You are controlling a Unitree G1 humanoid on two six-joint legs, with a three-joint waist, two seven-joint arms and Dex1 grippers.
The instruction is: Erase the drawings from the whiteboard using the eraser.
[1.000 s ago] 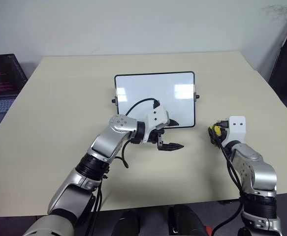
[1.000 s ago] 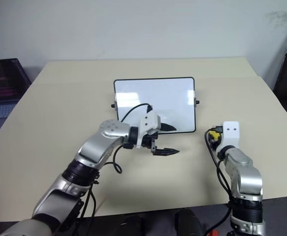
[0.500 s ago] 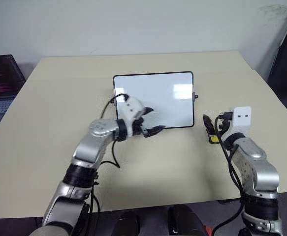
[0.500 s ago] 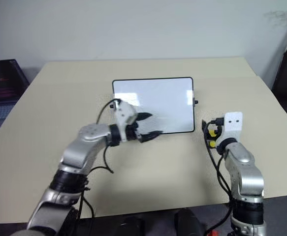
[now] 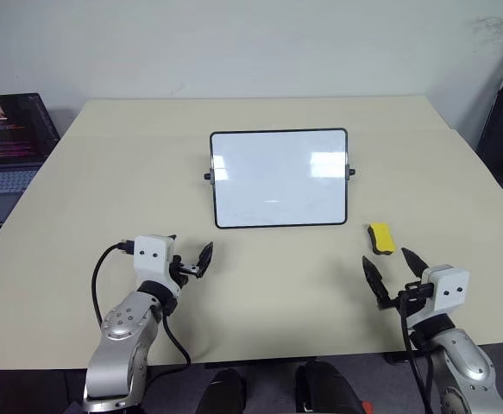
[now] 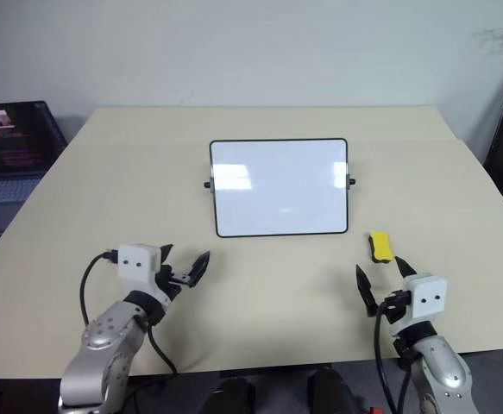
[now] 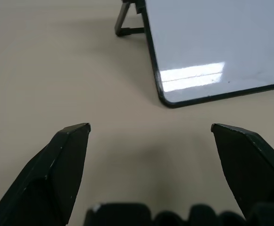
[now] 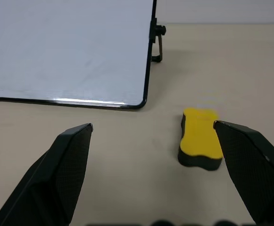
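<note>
standing wide apart and holding nothing, the two black fingers of the right gripper (image 5: 393,274) hover just above the table (image 5: 277,285) at its near right edge, pointing toward the far side. just beyond them lies the eraser (image 5: 380,238), yellow side up with its dark base on the tabletop, free of any grip; in the right wrist view it sits close to one finger (image 8: 249,165) but apart from it. on the near left, the left gripper (image 5: 192,263) is likewise spread and empty, its fingers (image 7: 66,160) aimed at the near left corner of the whiteboard (image 5: 279,178).

the whiteboard stands tilted on its small black side knobs near the middle of the table, to the far left of the eraser and well apart from both grippers. its glossy face reads as almost clean: the drawings (image 5: 271,202) come down to a very faint trace near the centre, and a tiny speck near the lower edge in the left wrist view; whether real ink remains there is hard to tell.

judging from this, the wiping step looks finished and the eraser set down, with both arms near the table's front edge. if the faint trace counts, the next move would call for the right gripper to reach forward, close on the eraser and sweep over the board's centre; otherwise little remains to do. a laptop (image 5: 9,138) sits off the far left corner.
</note>
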